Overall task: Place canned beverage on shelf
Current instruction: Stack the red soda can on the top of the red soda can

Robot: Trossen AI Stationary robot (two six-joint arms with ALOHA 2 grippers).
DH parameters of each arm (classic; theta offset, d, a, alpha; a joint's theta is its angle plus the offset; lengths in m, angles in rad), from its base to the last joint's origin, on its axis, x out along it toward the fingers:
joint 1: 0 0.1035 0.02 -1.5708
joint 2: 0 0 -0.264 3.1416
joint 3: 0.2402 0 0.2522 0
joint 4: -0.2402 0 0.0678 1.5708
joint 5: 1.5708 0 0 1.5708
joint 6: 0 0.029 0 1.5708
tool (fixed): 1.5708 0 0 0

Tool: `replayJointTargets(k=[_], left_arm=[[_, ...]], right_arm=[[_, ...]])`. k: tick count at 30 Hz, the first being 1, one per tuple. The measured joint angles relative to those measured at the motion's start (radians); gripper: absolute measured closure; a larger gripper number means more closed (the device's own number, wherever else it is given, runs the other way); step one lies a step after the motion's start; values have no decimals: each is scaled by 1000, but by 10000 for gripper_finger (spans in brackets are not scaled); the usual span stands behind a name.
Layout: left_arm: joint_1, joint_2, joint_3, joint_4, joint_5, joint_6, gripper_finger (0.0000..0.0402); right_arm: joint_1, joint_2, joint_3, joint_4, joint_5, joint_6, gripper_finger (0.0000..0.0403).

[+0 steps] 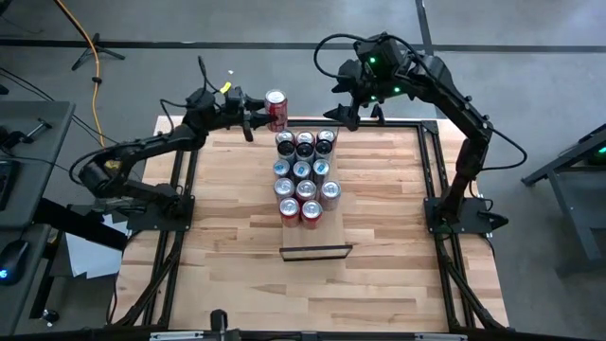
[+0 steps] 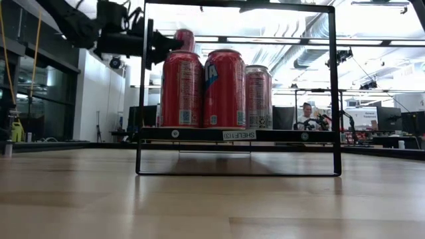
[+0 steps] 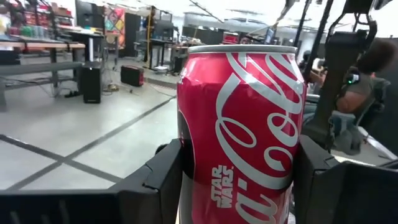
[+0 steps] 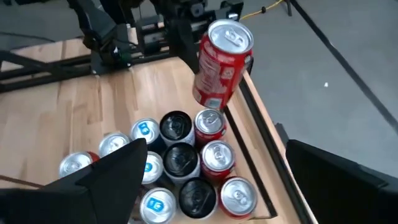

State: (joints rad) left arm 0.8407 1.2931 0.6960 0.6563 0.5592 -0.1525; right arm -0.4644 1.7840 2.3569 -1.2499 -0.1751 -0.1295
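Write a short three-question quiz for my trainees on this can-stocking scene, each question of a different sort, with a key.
1. True or false: the left gripper holds the red can above the far edge of the table.
2. Which gripper has its jaws open and empty? A) left B) right C) both
3. Fill in: the cans already on the shelf stand in ___ columns in the high view.

Key: 1 true. 2 B, the right gripper, hovering past the far end of the cans on the shelf. 3 three.
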Motion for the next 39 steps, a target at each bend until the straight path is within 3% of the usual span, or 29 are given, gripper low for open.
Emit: replayJointTargets(k=[8, 14, 23, 39], left_arm=[[-28, 81, 0, 54, 19, -2, 247], [-49, 88, 0, 52, -94, 62, 247], [-72, 97, 0, 30, -73, 58, 247], [-104, 116, 2, 31, -152, 81, 260]], right_arm=[[15, 0, 0, 0, 53, 78, 34], [34, 0, 0, 2, 70, 100, 34], [46, 1, -1, 5, 98, 107, 34], [47, 2, -1, 6, 105, 130, 34]])
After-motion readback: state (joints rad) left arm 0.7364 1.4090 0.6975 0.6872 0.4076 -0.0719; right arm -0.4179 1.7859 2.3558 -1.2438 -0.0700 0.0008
